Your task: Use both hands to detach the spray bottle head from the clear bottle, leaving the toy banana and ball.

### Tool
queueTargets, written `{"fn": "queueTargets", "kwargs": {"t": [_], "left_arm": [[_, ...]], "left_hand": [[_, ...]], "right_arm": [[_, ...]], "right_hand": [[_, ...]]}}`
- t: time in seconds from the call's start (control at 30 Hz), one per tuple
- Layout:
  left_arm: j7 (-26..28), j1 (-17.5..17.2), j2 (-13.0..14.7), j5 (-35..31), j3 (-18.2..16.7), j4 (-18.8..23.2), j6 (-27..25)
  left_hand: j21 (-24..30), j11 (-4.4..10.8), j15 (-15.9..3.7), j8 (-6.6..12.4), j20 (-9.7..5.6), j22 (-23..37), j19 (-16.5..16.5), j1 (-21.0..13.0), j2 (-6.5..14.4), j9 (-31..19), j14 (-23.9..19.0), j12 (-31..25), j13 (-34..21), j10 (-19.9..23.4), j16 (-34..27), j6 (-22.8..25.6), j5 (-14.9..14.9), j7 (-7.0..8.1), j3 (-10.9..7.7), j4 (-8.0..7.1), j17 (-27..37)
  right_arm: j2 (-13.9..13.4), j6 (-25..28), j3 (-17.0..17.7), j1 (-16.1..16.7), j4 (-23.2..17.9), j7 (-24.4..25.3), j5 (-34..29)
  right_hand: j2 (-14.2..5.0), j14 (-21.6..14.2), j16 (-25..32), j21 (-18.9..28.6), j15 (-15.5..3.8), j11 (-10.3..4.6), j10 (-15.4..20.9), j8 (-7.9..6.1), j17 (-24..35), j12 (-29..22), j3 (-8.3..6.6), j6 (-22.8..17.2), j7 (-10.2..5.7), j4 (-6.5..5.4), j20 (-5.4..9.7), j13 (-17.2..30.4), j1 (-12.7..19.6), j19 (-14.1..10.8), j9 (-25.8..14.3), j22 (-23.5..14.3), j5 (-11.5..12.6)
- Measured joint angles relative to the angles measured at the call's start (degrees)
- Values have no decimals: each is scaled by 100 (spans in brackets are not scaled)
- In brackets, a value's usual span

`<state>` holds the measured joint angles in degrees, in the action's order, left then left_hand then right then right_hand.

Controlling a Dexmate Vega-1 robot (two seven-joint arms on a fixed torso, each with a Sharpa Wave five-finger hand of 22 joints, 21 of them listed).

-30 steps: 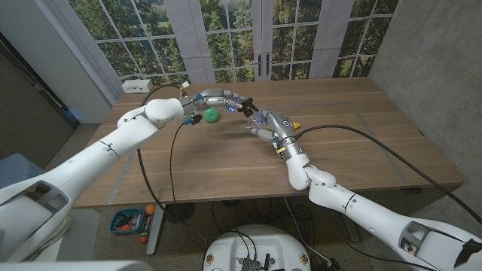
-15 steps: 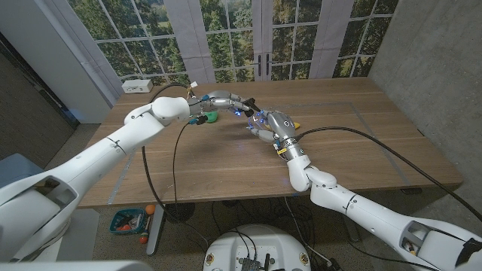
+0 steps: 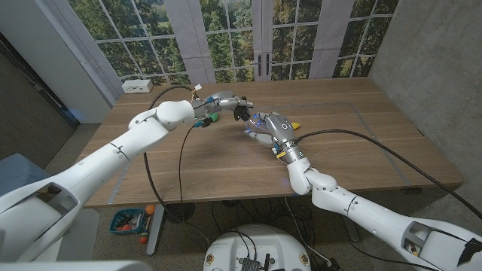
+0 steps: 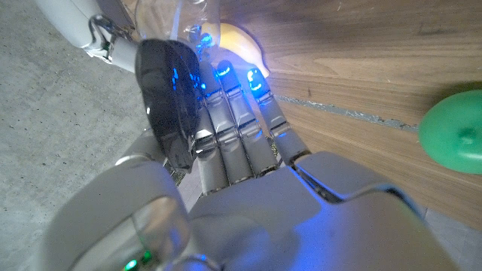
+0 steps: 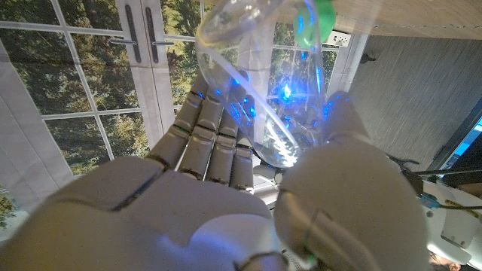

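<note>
- Clear bottle (image 5: 260, 75) sits in the grip of our right hand (image 3: 265, 128), held above the wooden table (image 3: 361, 135) near its middle; in the right wrist view the fingers and thumb wrap around its see-through body.
- Our left hand (image 3: 226, 103) reaches in from the far left side and, in the left wrist view, its fingers (image 4: 233, 120) close around the black spray bottle head (image 4: 169, 94).
- We judge the step in hand to be the detaching itself: both hands are on their parts, and the two hands meet close together above the table.
- The next move, as we judge it, calls for the right hand to keep the bottle steady while the left twists or pulls the head away along the bottle's neck.
- The bottle's long axis appears to run roughly level, from our right hand toward our left, with the neck end pointing left; we cannot tell the exact tilt.
- We cannot tell whether the head is already free of the neck, as the fingers hide the joint.
- A green ball (image 4: 452, 132) rests on the table just beside the left hand.
- A toy banana (image 3: 294, 124) shows yellow just behind the right hand.
</note>
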<state>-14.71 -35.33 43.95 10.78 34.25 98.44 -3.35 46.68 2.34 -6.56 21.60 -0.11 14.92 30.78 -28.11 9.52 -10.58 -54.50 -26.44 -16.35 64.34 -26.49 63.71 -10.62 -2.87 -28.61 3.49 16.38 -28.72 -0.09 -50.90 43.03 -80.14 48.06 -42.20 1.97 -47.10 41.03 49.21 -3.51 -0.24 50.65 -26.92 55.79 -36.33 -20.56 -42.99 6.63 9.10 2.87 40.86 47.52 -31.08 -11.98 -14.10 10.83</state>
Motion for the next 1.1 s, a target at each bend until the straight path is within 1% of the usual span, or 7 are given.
{"fn": "queueTargets", "kwargs": {"t": [0.13,0.27,0.33,0.43,0.5,0.77,1.1], "left_arm": [[178,-140,-1,21,-83,110,0],[412,-250,101,13,-190,249,1],[447,-283,149,-34,-200,301,12],[500,-349,267,-139,-236,399,44],[546,-398,357,-223,-264,496,76],[680,-539,675,-544,-315,951,103],[812,-583,786,-1408,-345,1191,-424]], "left_hand": [[64,24,-5,-229,45,37,-336,156,-52,-90,232,196,-167,-440,196,-339,49,-214,-76,51,27],[-301,-70,229,-1087,219,-122,-1687,444,-568,-38,2040,1180,-127,-2771,917,-3346,49,39,12,511,-52],[-503,-131,349,-1167,342,-233,-2230,378,-859,-8,2819,1486,-76,-4034,1210,-4797,50,397,76,608,-88],[-701,-95,407,-1167,428,-314,-2676,264,-1182,-6,3557,1592,-20,-5127,1433,-6346,50,1278,194,644,-122],[-774,-75,417,-1168,431,-337,-2792,229,-1383,-7,3844,1608,11,-5500,1498,-6781,49,1457,288,643,-148],[-854,-140,429,-1088,401,-374,-2818,-40,-1881,-7,4387,1582,82,-6031,1562,-7302,-202,1524,500,666,-264],[-739,429,424,-597,187,-401,-1876,-1188,-1574,-18,3699,1170,335,-4870,1271,-5590,-503,1485,679,564,-531]], "right_arm": [[-3,13,11,20,14,51,36],[-21,90,78,69,47,80,143],[-18,86,107,75,31,109,158],[-23,86,127,96,20,128,208],[-34,79,152,107,2,130,261],[-80,42,233,145,-81,3,484],[-155,57,440,275,-275,158,454]], "right_hand": [[0,0,-5,29,0,-21,-21,19,16,2,0,1,-1,0,0,0,0,0,0,19,24],[0,0,-5,46,0,-21,-21,19,35,2,0,0,-2,0,0,1,0,0,0,27,25],[0,-1,-12,67,0,-21,-21,9,55,2,0,1,-2,0,0,0,0,0,0,27,25],[0,-1,-45,89,0,-21,-21,-3,71,2,0,1,-2,0,0,3,0,0,-1,27,25],[41,-1,-45,89,1,-21,-21,-3,88,31,0,1,-2,0,8,12,41,8,-1,27,25],[61,-2,-121,134,0,-21,-21,-2,134,51,0,-21,-25,0,-4,60,60,60,-1,54,24],[59,-2,-184,188,0,-21,-21,-2,168,67,0,-13,-33,0,-2,95,59,124,-1,53,23]]}}
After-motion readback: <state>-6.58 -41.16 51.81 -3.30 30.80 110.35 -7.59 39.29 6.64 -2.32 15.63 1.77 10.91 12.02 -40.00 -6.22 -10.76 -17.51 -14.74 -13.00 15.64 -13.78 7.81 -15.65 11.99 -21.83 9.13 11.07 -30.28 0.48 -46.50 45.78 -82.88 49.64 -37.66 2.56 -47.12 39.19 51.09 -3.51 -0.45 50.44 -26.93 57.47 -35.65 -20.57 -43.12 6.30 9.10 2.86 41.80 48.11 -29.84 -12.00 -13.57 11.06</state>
